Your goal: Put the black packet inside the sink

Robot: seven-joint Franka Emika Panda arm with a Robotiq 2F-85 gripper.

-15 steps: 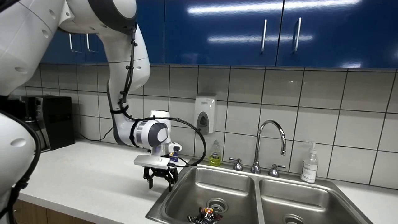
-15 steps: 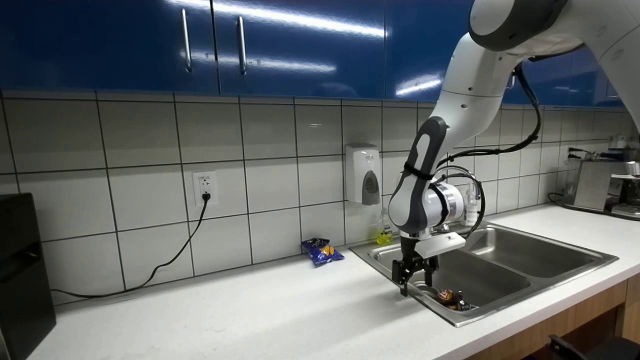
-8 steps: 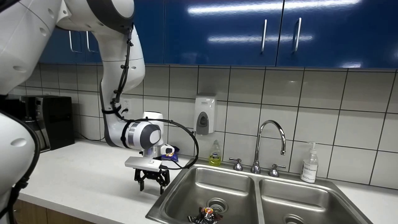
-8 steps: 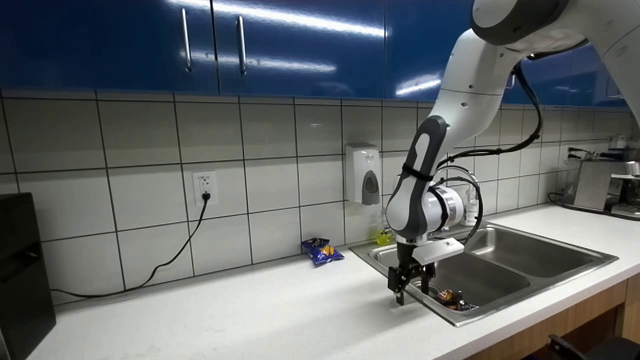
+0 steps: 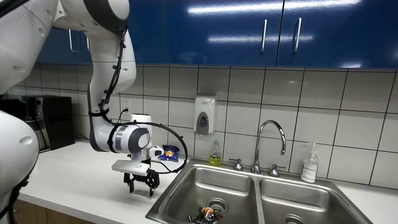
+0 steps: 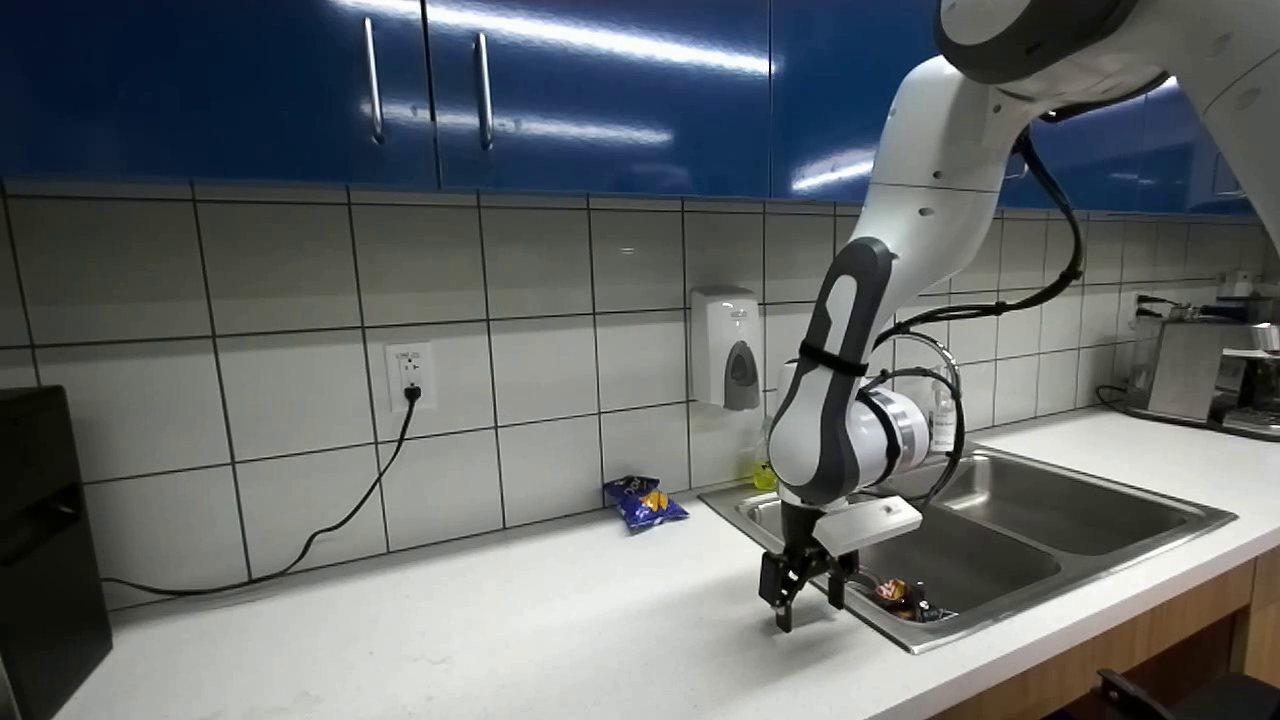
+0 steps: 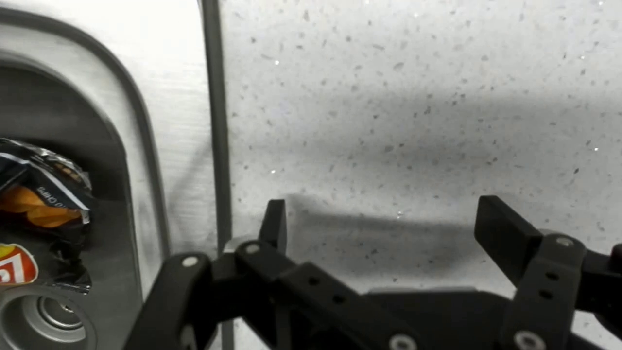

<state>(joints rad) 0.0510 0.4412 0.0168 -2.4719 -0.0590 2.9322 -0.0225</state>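
A black packet (image 5: 205, 216) with orange and red print lies in the near part of a basin of the steel sink (image 5: 257, 199), beside the drain. It shows in both exterior views (image 6: 898, 594) and at the left edge of the wrist view (image 7: 41, 204), partly cut off there. My gripper (image 5: 141, 191) is open and empty, pointing down low over the white counter just outside the sink's rim. It also shows in an exterior view (image 6: 810, 612). In the wrist view my gripper (image 7: 381, 214) has its fingers wide apart over bare counter, with the sink rim (image 7: 184, 146) left of them.
A blue snack packet (image 5: 170, 153) lies on the counter by the tiled wall. A yellow soap bottle (image 5: 215, 154), a tap (image 5: 256, 146) and a pump bottle (image 5: 309, 165) stand behind the sink. A black appliance (image 5: 56, 121) stands farther along the counter.
My open gripper has moved away from the sink and toward the counter's front edge. The blue packet shows more fully behind the arm. The black packet in the sink has not moved.
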